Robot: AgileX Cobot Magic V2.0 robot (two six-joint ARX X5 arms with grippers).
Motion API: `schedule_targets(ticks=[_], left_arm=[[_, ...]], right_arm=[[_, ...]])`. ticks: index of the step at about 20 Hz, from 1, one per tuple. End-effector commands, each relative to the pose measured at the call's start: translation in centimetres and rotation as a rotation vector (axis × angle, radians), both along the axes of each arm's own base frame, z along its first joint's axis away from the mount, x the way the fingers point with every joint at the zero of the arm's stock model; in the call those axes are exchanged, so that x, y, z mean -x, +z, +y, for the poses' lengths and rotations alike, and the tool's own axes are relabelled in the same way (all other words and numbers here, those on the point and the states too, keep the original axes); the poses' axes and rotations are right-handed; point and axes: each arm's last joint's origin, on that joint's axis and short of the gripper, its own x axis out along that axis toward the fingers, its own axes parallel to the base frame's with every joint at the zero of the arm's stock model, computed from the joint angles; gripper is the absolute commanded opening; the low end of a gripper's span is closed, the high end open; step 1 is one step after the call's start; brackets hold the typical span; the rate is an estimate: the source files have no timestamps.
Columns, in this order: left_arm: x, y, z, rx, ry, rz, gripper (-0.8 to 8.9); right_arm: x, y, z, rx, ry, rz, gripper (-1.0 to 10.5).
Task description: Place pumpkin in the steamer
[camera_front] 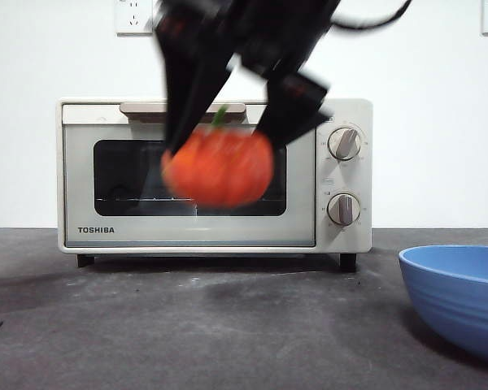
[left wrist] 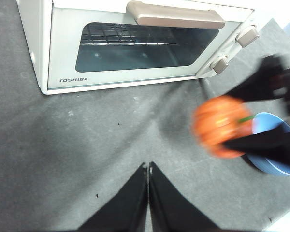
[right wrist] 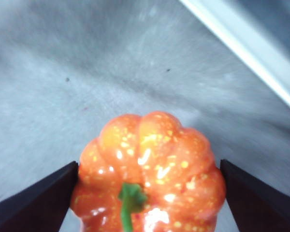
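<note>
You are in the carry step: the pumpkin is off the table and hanging in the air in front of the steamer, whose door looks closed, its beige handle up along the top edge. So my reading is that the next move is not the door but the drop-in: the pumpkin is to go into the blue bowl.

Going left to right in the front view, the steamer's window is at 9 o'clock of the pumpkin, the pumpkin sits mid-frame over the door glass, the two knobs lie at 3 o'clock of it, and the blue bowl rests on the table at about 4 o'clock, well apart.

Your left gripper hangs above bare table with its jaws pressed together, holding nothing; from its view the pumpkin is at roughly 2 o'clock, near the bowl. It looks like the free one.

Your right gripper is clamped on the pumpkin, one jaw touching each flank, the green stem pointing back toward the wrist. The blur suggests the arm is moving.
</note>
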Motion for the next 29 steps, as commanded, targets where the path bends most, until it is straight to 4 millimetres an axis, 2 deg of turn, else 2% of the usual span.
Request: schedule_targets(ticks=[1, 4, 6, 9, 12, 14, 20, 26, 27, 28, 29], left_arm=[[0.0, 0.7, 0.0, -0.005, -0.018, -0.035, 0.14], [0.0, 0.6, 0.0, -0.005, -0.018, -0.034, 0.14], [0.0, 0.6, 0.0, -0.005, -0.018, -0.034, 0.14], [0.0, 0.7, 0.0, -0.005, -0.018, -0.035, 0.14], [0.0, 0.7, 0.0, -0.005, -0.018, -0.035, 0.14], [-0.1, 0.6, 0.0, -0.005, -0.018, -0.035, 0.14], [-0.1, 0.6, 0.0, -0.005, -0.018, -0.035, 0.14], [0.0, 0.7, 0.0, -0.005, -0.018, -0.035, 0.14], [0.0, 0.6, 0.0, -0.005, -0.018, -0.034, 0.14], [-0.1, 0.6, 0.0, -0.005, -0.018, -0.035, 0.14], [-0.7, 1.0, -0.5, 0.023, -0.032, -0.068, 0.14]], right_arm=[[0.4, 2.0, -1.8, -0.009, -0.045, -0.017, 4.1], [1.1, 4.2, -5.4, -0.023, -0.126, -0.052, 4.1], [1.6, 4.8, -7.7, -0.038, -0.18, -0.07, 4.1], [2.5, 4.3, -10.9, -0.046, -0.263, -0.076, 4.1], [3.4, 2.5, -12.9, -0.035, -0.338, -0.048, 4.1], [3.9, 0.7, -13.7, -0.021, -0.374, -0.013, 4.1], [4.4, -4.5, -14.1, 0.014, -0.439, 0.07, 4.1], [4.5, -7.7, -14.3, 0.062, -0.494, 0.108, 4.1], [4.0, -8.6, -13.9, 0.092, -0.492, 0.139, 4.6], [4.0, -8.6, -13.9, 0.092, -0.492, 0.139, 4.6], [4.3, -5.4, -14.1, 0.026, -0.493, 0.058, 5.1]])
